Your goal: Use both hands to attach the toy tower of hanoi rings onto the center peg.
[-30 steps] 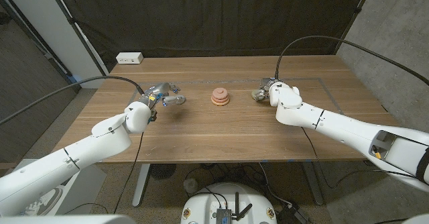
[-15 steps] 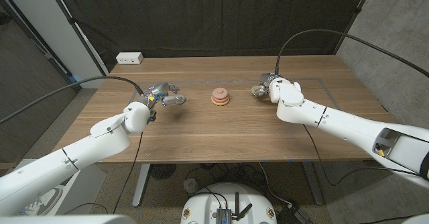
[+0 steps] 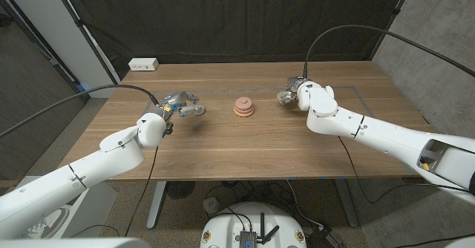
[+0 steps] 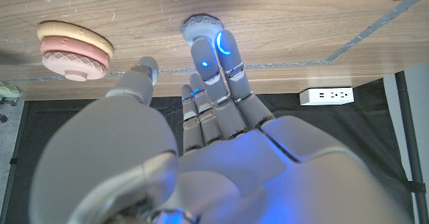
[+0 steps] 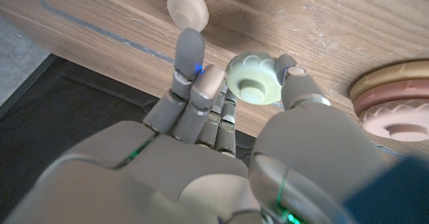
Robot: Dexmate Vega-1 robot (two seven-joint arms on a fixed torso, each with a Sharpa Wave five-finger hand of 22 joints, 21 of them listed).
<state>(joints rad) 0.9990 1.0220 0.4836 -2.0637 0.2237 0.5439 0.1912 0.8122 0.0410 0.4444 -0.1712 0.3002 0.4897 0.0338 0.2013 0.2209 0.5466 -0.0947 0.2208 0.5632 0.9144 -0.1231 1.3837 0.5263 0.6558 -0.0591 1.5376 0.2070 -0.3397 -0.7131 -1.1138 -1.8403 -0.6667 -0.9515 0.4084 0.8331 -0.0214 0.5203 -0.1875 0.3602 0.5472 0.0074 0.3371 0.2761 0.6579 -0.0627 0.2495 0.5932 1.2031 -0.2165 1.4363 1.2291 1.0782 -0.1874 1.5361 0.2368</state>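
Wooden table (image 3: 245, 148); black curtain (image 3: 223, 18) behind; white power strip (image 3: 143, 64) at far corner

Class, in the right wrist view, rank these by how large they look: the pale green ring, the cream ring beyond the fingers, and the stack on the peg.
1. stack on the peg, though cut off by the frame
2. pale green ring
3. cream ring

The cream ring lies farther from the camera, so its true size is unsure.

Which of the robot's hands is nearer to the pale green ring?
Right. The right hand closes around the pale green ring, thumb and fingers either side. The left hand sits beyond the ring stack, across the table.
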